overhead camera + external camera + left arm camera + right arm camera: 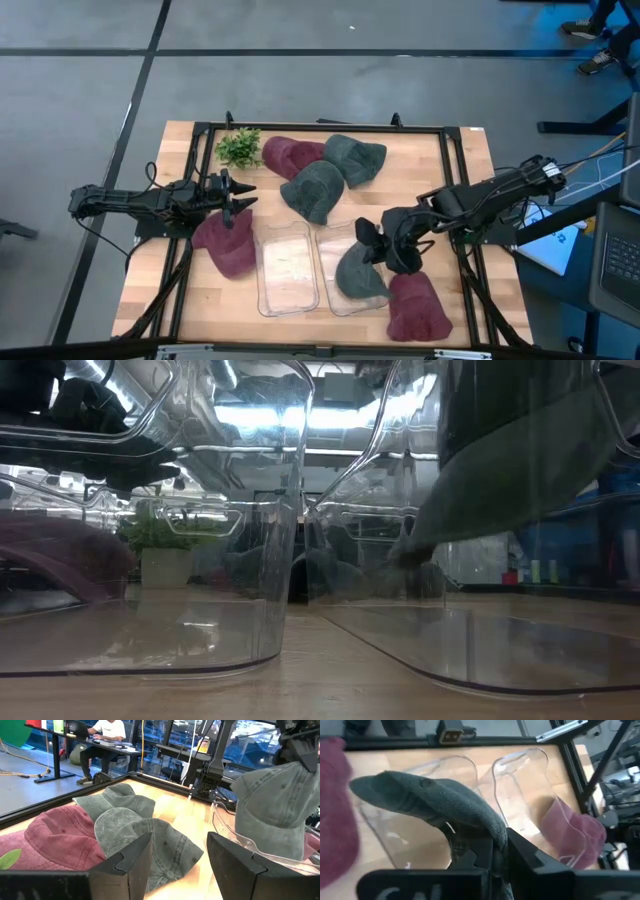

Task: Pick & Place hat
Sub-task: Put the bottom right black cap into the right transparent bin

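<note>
My right gripper (388, 248) is shut on a grey hat (358, 270) that hangs over and partly inside the right of two clear bins (340, 300). The hat also shows in the left wrist view (272, 815), the right wrist view (430, 795) and the low view (520, 450). My left gripper (238, 196) is open and empty, just beyond a maroon hat (225, 245) that lies flat on the table left of the bins. In its own view (177, 857) it faces the loose hats. My right gripper pinches a bunched fold of the grey hat's cloth (482, 832) between its two fingers, at the hat's upper end (295, 767). The fingers come from above, slanting from the table's right. The hat hangs below them, its lower part (270, 847) inside the bin's rim, its brim (370, 785) sticking out.
The left clear bin (288, 265) stands beside the right one. Two grey hats (315, 190) (355, 157) and a maroon hat (292, 155) lie at the far middle, next to a small plant (240, 147). Another maroon hat (415, 305) lies at the near right.
</note>
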Available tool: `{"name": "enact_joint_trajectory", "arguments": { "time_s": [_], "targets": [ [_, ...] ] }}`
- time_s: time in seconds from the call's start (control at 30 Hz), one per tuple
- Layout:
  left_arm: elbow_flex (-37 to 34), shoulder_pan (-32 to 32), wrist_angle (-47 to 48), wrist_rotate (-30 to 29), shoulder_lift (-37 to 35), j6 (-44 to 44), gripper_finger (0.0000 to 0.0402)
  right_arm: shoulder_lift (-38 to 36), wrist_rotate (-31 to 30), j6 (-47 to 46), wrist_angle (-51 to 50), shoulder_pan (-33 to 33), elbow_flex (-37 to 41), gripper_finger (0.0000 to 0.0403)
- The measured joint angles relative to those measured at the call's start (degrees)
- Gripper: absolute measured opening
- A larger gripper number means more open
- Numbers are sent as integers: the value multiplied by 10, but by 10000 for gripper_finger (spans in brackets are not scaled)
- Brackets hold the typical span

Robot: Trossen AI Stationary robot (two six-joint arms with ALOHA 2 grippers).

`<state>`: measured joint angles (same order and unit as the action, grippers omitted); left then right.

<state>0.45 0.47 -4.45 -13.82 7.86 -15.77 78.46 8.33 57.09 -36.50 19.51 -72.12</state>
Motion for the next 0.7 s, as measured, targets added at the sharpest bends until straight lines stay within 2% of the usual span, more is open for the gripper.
{"name": "enact_joint_trajectory", "arguments": {
  "time_s": [0.43,0.7],
  "targets": [
    [0,0,0,0,0,0,185,14,-13,-6,145,-21,89,34],
    [0,0,0,0,0,0,185,18,-12,-56,219,-21,158,34]
  ]
}}
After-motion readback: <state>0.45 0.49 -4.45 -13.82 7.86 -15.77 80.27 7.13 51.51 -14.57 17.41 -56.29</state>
